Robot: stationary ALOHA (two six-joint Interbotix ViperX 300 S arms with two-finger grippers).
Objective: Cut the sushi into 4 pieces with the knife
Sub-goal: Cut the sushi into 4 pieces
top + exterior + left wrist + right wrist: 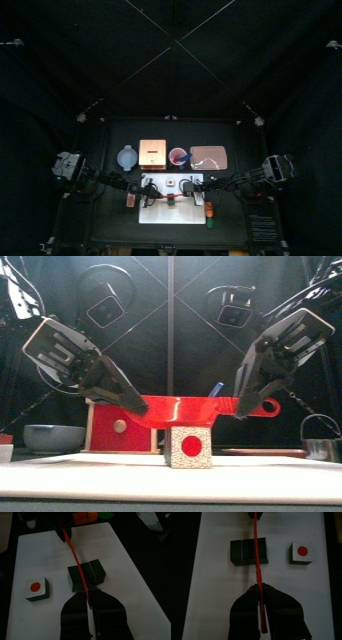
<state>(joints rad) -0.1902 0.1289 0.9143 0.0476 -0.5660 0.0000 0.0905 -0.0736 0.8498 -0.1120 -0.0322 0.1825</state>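
A dark green sushi block lies on the white cutting board. One cut piece with a red centre stands apart beside it. The red knife spans between both arms, blade down, across the block's middle. My left gripper is shut on one end and my right gripper on the handle end. Whether the blade touches the block is hidden.
Behind the board stand a blue-grey bowl, the wooden box with a red drawer front and a pink tray. A blue knife sticks up behind the red one. The metal pot sits at the right.
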